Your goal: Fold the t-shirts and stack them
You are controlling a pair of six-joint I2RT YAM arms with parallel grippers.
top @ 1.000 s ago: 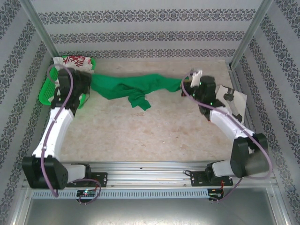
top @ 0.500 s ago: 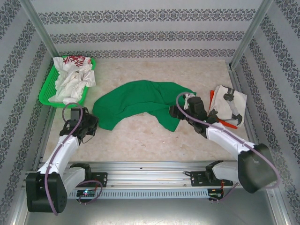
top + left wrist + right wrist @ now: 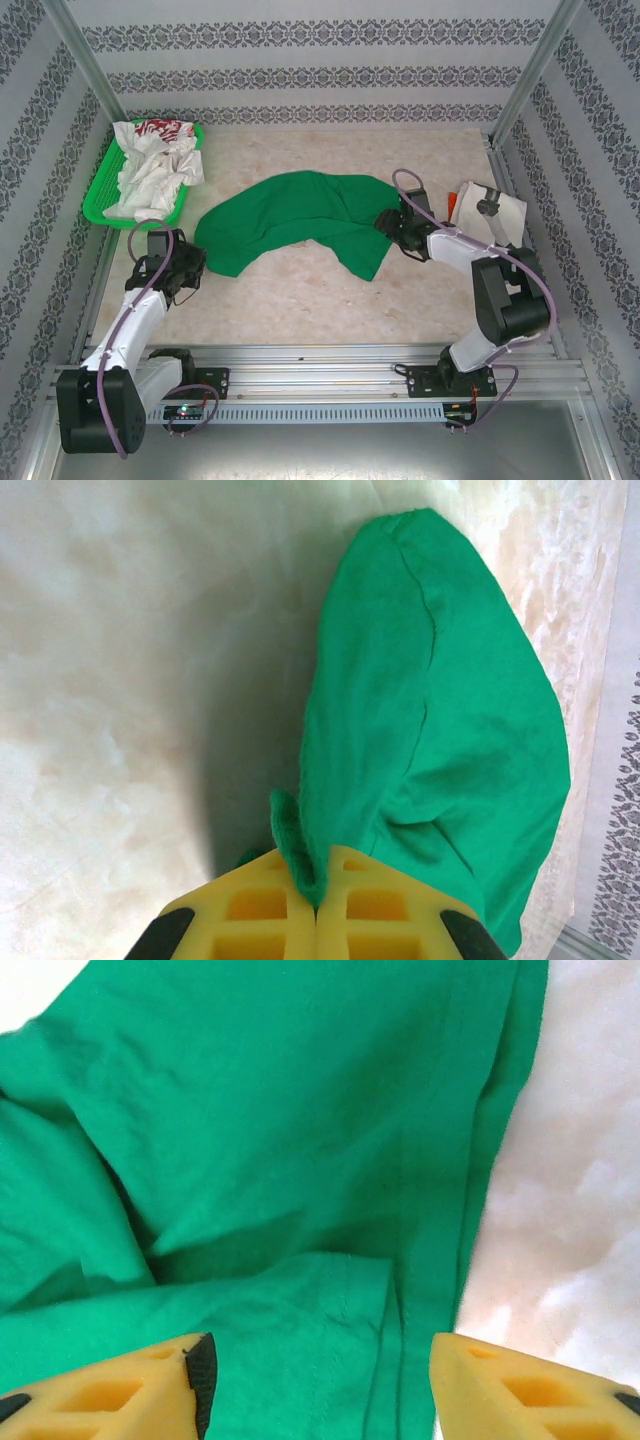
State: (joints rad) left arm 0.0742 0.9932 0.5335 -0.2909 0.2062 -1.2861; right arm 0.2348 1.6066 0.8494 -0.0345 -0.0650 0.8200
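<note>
The bright green t-shirt [image 3: 300,222] lies spread in an arch across the middle of the table. My left gripper [image 3: 190,265] is shut on its left edge; in the left wrist view the yellow fingertips [image 3: 318,885] pinch a fold of the green cloth [image 3: 440,710]. My right gripper [image 3: 390,228] hovers open over the shirt's right end. In the right wrist view its jaws [image 3: 320,1380] stand wide apart above a hemmed edge of the green shirt [image 3: 280,1110], holding nothing. White t-shirts [image 3: 150,170], one with red print [image 3: 160,128], are piled in the basket.
The green mesh basket [image 3: 93,205] stands at the back left. A flat white piece with dark markings [image 3: 495,215] and a red-orange bit beside it lies at the right, close to my right arm. Metal posts and patterned walls ring the table.
Both arms pulled the green shirt from the back toward the front and laid it down. The right gripper let go and opened, then shifted slightly back and right. The left gripper stays shut.
</note>
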